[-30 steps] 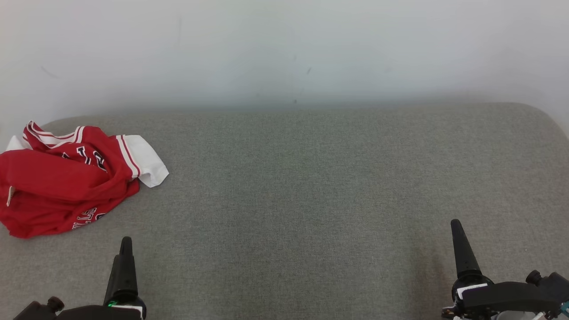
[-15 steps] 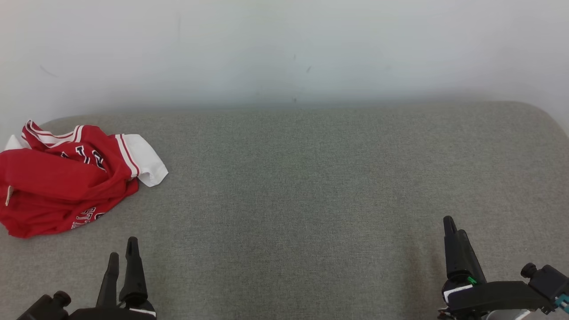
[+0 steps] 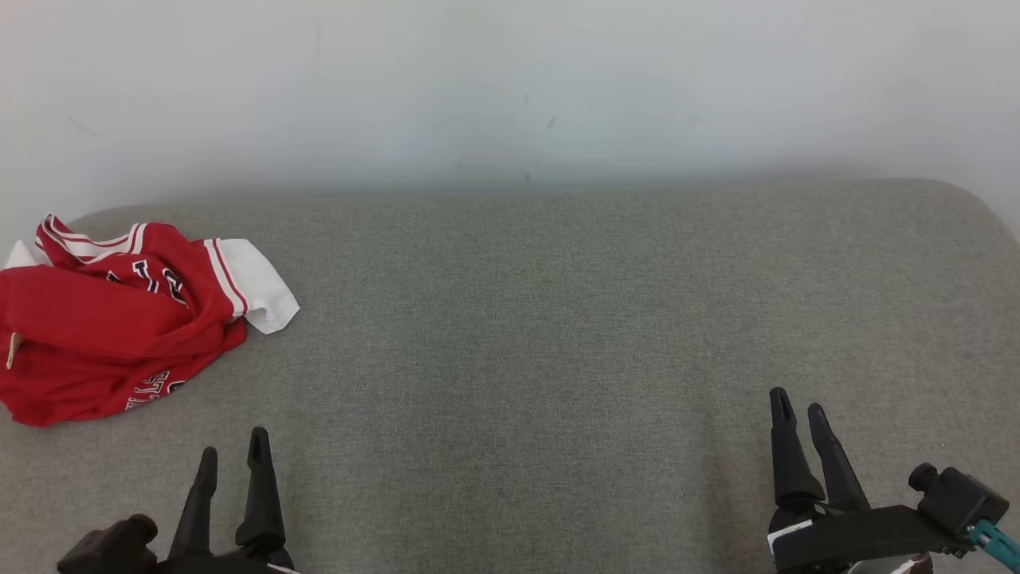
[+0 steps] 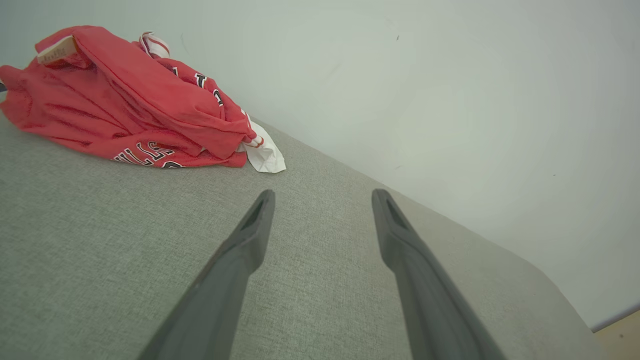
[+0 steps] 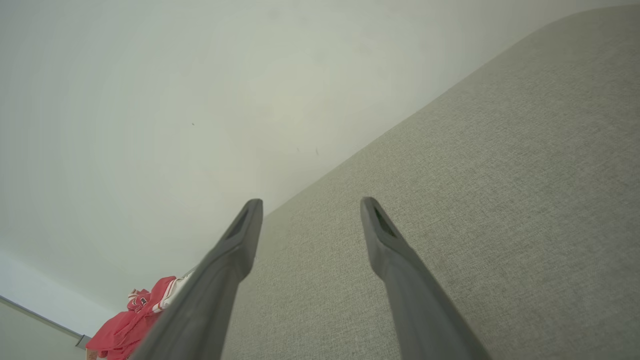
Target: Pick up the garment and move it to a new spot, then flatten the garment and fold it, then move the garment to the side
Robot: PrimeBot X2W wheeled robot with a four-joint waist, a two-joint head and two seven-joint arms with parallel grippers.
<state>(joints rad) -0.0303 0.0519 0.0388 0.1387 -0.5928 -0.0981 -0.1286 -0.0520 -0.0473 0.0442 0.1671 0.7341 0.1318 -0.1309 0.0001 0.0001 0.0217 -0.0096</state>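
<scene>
The garment (image 3: pixel 111 319) is a red jersey with white trim and dark lettering, lying crumpled at the far left of the grey padded surface (image 3: pixel 526 335). It also appears in the left wrist view as the garment (image 4: pixel 130 115) at upper left, and as the garment (image 5: pixel 135 320) small at the lower left of the right wrist view. My left gripper (image 3: pixel 233 448) is open at the lower left, nearer to me than the jersey and apart from it. At the lower right my right gripper (image 3: pixel 797 402) stands open, nothing between its fingers.
A pale wall (image 3: pixel 510 88) rises behind the surface. The surface's far right corner (image 3: pixel 968 207) is rounded. A wide grey stretch lies between the two grippers.
Both wrists have rolled, so each gripper now shows two fingers side by side instead of one. The right gripper has shifted a little to the left. The jersey has not moved.
</scene>
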